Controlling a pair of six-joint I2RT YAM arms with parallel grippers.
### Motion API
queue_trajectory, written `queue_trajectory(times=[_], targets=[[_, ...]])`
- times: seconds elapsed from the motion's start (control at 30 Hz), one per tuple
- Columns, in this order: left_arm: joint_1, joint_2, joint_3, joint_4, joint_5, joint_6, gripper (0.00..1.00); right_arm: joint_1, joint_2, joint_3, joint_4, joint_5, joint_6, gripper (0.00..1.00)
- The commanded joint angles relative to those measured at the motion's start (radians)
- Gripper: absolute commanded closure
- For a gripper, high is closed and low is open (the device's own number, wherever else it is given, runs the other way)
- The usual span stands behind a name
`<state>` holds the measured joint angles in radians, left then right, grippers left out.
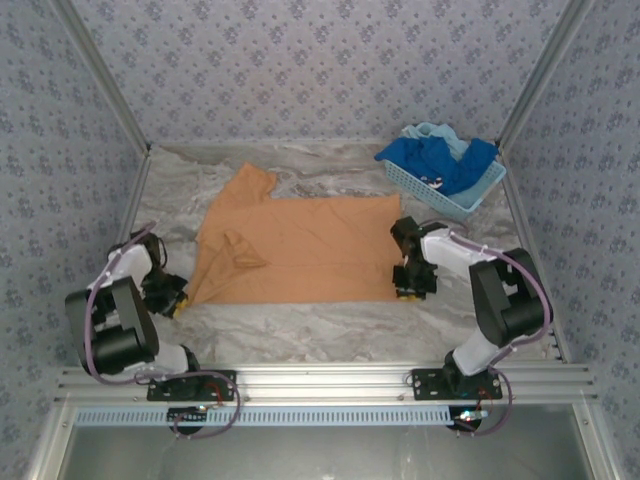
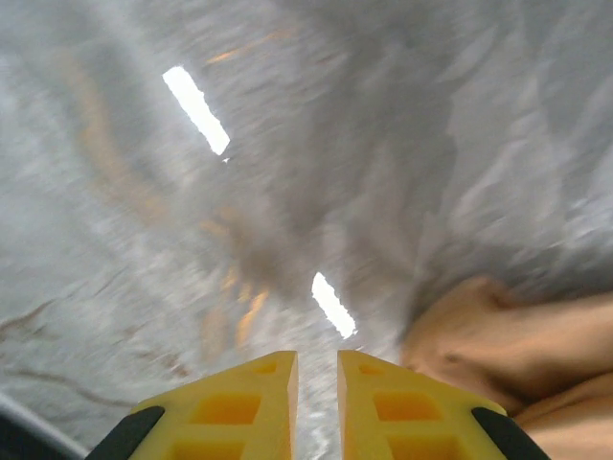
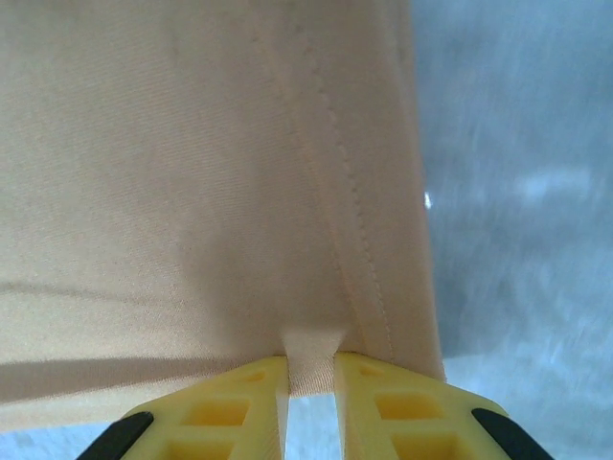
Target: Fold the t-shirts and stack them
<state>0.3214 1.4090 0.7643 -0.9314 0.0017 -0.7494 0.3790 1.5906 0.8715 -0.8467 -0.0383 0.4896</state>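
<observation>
The orange t-shirt (image 1: pixel 300 250) lies spread flat mid-tabletop (image 1: pixel 300 335) for folding. My right gripper (image 3: pixel 311 364) has its jaws part open over the right near hem. My left gripper (image 2: pixel 317 362) moves beside the left near corner, jaws nearly together, seemingly empty. One shirt is out; two more, the blue t-shirt (image 1: pixel 440 162) and the aqua t-shirt (image 1: pixel 428 131), sit in one basket (image 1: pixel 442 206) far right

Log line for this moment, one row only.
right claw: part open over hem of orange shirt | left claw: nearly shut, empty, beside shirt corner | blue shirts: in basket

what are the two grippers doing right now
left gripper: nearly shut, holding nothing
right gripper: part open over the orange t-shirt's hem
</observation>
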Motion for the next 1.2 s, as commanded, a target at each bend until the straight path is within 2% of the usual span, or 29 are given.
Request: queue_trajectory(times=[0.0,0.1,0.17,0.33,0.43,0.57,0.7,0.83,1.0,1.17], targets=[[0.018,-0.052,-0.018,-0.06,-0.024,-0.004,0.8,0.042,-0.073,-0.057,-0.084,-0.044,0.083,0.77],[0.011,-0.076,0.034,-0.074,0.014,-0.03,0.81,0.052,-0.122,-0.08,-0.086,-0.028,0.097,0.74],[-0.014,-0.123,0.065,-0.048,0.054,-0.052,0.77,0.041,-0.138,-0.061,-0.09,-0.006,0.093,0.71],[-0.173,-0.047,0.131,0.007,0.165,-0.122,0.72,-0.002,-0.143,0.032,-0.104,0.039,0.061,0.69],[-0.263,-0.005,0.148,0.074,0.182,-0.193,0.72,-0.01,-0.132,0.041,-0.074,0.027,0.065,0.69],[-0.329,0.103,0.187,0.092,0.198,-0.22,0.75,-0.028,-0.093,0.032,-0.014,-0.008,0.079,0.7],[-0.311,0.182,0.189,0.089,0.13,-0.186,0.79,-0.028,-0.033,0.038,0.027,-0.009,0.087,0.7],[-0.265,0.223,0.211,0.058,0.007,-0.117,0.79,-0.028,0.05,0.046,0.028,-0.003,0.082,0.71],[-0.23,0.225,0.132,0.043,0.002,-0.097,0.79,-0.005,0.086,0.043,0.006,0.009,0.063,0.72],[-0.166,0.105,-0.031,0.058,0.017,-0.141,0.79,0.062,0.046,0.021,-0.029,0.01,0.06,0.72]])
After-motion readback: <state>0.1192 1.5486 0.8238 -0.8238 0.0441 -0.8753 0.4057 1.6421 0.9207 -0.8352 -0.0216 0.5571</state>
